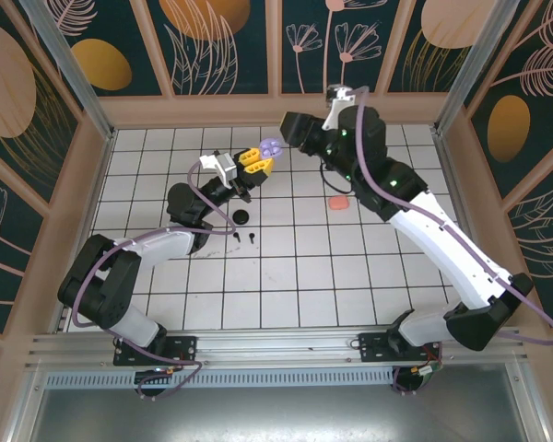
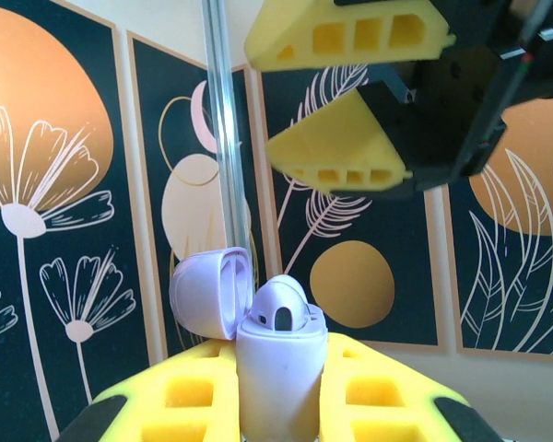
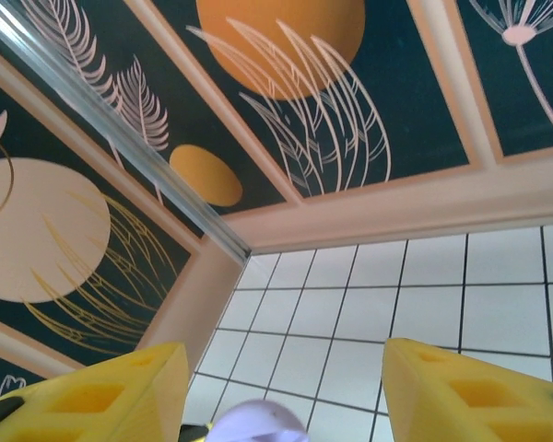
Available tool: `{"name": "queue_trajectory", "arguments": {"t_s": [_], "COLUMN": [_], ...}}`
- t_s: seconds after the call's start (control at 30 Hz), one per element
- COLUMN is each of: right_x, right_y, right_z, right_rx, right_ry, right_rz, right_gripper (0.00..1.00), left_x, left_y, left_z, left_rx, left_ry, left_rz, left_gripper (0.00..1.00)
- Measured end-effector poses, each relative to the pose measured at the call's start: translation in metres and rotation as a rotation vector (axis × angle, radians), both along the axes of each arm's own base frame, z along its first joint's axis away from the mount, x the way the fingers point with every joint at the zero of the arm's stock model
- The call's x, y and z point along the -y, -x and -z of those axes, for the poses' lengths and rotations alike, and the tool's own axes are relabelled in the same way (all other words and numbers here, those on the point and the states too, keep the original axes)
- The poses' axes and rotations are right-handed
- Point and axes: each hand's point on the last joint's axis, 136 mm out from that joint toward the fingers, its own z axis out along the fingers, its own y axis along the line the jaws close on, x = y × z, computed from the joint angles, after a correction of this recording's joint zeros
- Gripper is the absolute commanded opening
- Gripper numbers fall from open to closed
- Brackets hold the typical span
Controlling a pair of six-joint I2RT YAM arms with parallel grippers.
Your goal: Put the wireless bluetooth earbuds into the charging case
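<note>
My left gripper point(image 1: 256, 160) is shut on an upright lilac charging case point(image 2: 278, 378), raised above the table at the back centre. The case's lid point(image 2: 207, 293) is swung open to the left, and one lilac earbud point(image 2: 282, 308) sits in the case's top. My right gripper point(image 2: 343, 92) hovers just above the case with its yellow fingers point(image 2: 336, 147) apart and nothing between them. In the right wrist view, the lilac case point(image 3: 258, 429) shows low between the open fingertips point(image 3: 88, 398). Two black earbuds point(image 1: 252, 237) lie on the tiles.
A black case point(image 1: 242, 217) sits on the tiles below the left gripper, and a coral-pink case point(image 1: 338, 203) lies right of centre under the right arm. The back wall point(image 1: 276, 109) is close behind both grippers. Open tiles stretch across the table's near half.
</note>
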Motion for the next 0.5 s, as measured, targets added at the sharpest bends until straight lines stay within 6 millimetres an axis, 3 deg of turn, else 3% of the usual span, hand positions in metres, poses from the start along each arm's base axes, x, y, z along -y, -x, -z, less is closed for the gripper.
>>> {"name": "queue_trajectory", "arguments": {"t_s": [0.13, 0.23, 0.33, 0.5], "right_x": [0.010, 0.000, -0.020, -0.049], "right_y": [-0.011, -0.025, -0.040, -0.059], "right_z": [-0.003, 0.004, 0.022, 0.072], "right_rx": [-0.026, -0.067, -0.125, -0.253], "right_ry": [0.017, 0.058, 0.109, 0.215], "right_rz": [-0.008, -0.042, -0.093, -0.182], "right_gripper": [0.36, 0.20, 0.13, 0.05], "left_x": [0.001, 0.003, 0.005, 0.010], "left_y": [0.001, 0.003, 0.003, 0.005], "left_z": [0.002, 0.005, 0.010, 0.016], "left_rx": [-0.006, -0.012, -0.027, -0.048], "left_ry": [-0.004, -0.015, -0.032, -0.053], "left_rz": [0.009, 0.025, 0.040, 0.061], "left_gripper": [0.00, 0.00, 0.00, 0.00]}}
